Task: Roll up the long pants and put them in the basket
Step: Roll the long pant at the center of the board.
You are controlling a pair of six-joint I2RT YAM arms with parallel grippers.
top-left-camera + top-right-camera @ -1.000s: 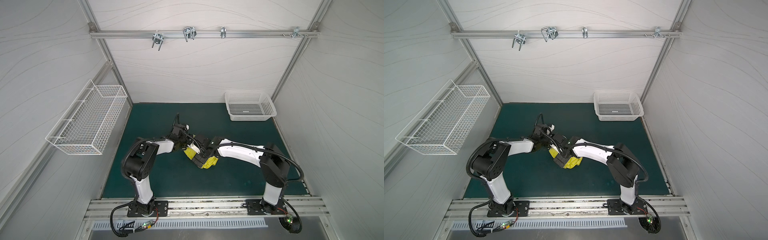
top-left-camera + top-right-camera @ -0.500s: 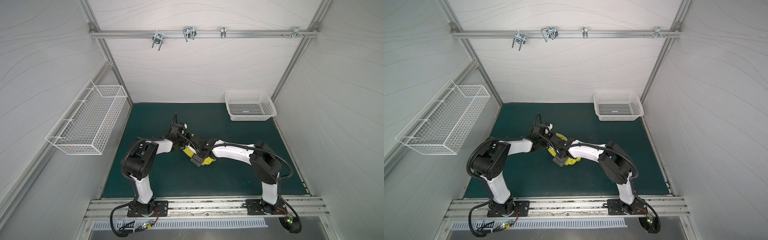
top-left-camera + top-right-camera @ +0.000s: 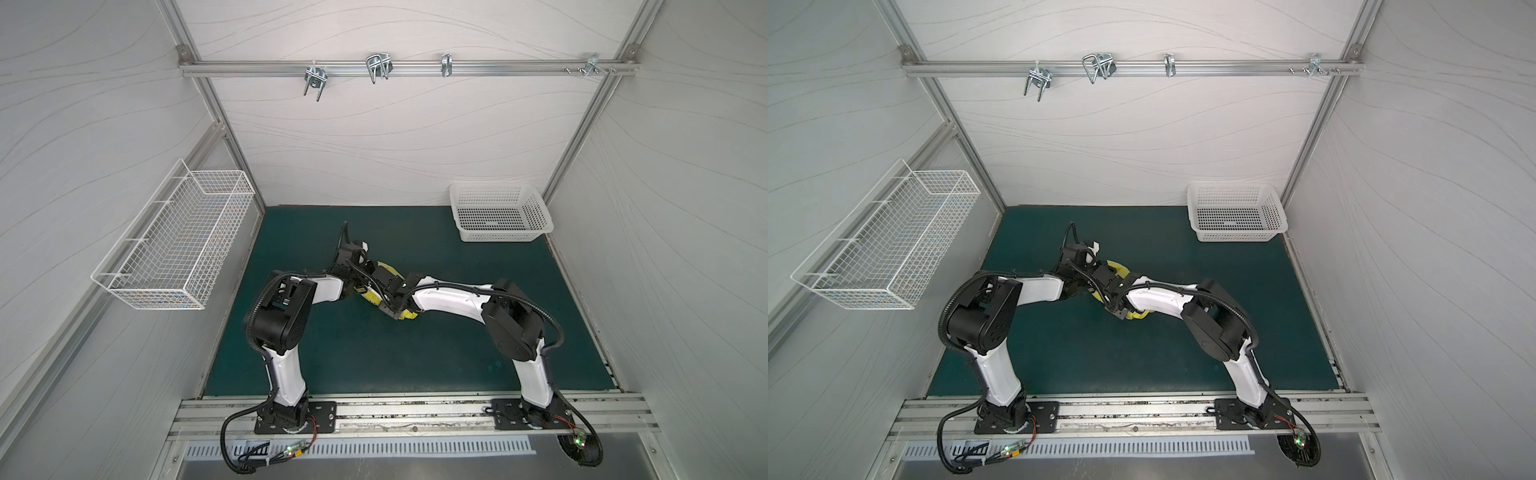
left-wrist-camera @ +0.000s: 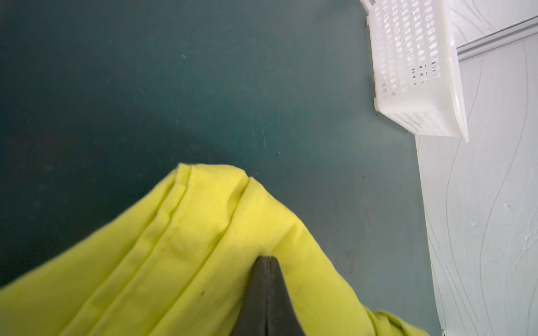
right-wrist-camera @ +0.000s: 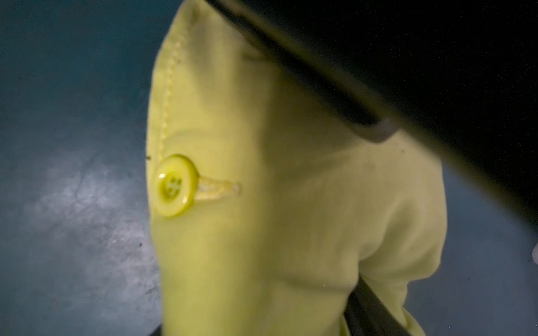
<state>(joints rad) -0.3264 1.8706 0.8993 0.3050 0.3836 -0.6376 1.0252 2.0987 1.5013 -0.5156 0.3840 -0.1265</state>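
Held in stock: the long pants (image 4: 180, 261) were soft matt woven cloth with stitched seams and one glossy plastic button (image 5: 173, 186), and the fingers (image 4: 263, 296) of my left gripper (image 4: 266, 258) were matt black, plastic or rubber I could not tell. The mat (image 3: 374, 361) was dull dark green, scuffed pale in patches, while my arms (image 3: 449, 301) wore smooth glossy white shells with matt black joints. Also listed were a perforated white plastic basket (image 3: 500, 236), a white-coated wire basket (image 3: 166, 257), a brushed metal rail (image 3: 498, 68) with bright metal hooks (image 3: 377, 66), and smooth matt white wall panels (image 3: 395, 145) with faint wavy lines.
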